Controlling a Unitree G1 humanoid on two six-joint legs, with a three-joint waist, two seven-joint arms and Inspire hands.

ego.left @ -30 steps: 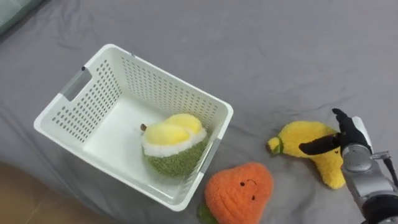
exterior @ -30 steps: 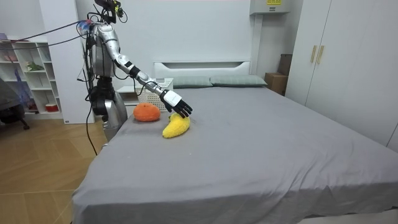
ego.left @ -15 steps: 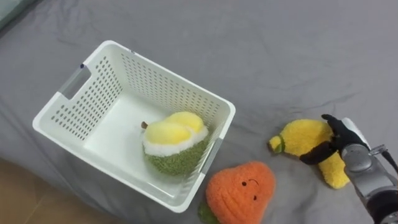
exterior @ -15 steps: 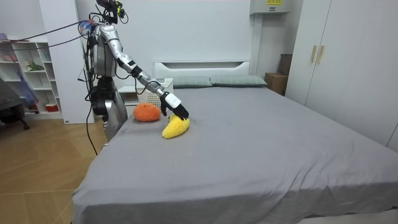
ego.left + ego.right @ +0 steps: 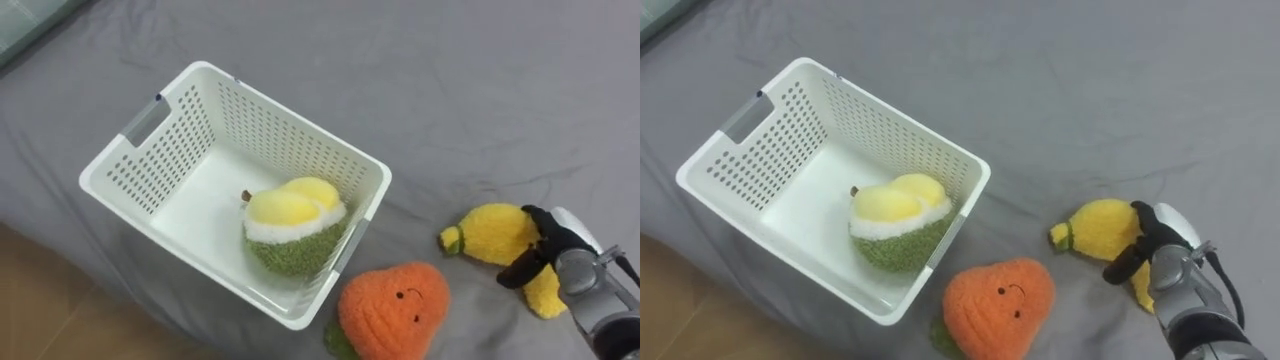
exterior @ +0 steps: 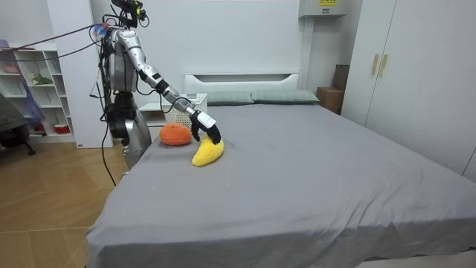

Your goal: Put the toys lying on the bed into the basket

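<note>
Closing on the yellow toy (image 5: 492, 233) with the right hand (image 5: 550, 245), well right of the basket (image 5: 300, 125).

We note the hand's dark fingers (image 5: 540, 215) curled over the toy's back half with the thumb hooked underneath, so the toy sits between them, not yet pinched, while resting on the grey bed (image 5: 450, 80). Its long axis runs from the stem end, which points left toward the basket, to the fat end nearest us; the hand crosses that axis rather than lying along it. We judge the carry must go leftward, over or past the orange toy (image 5: 392, 310), which lies between hand and basket, just beside the basket's near corner. A green-and-yellow toy (image 5: 295, 228) already sits inside, against the right wall.
</note>
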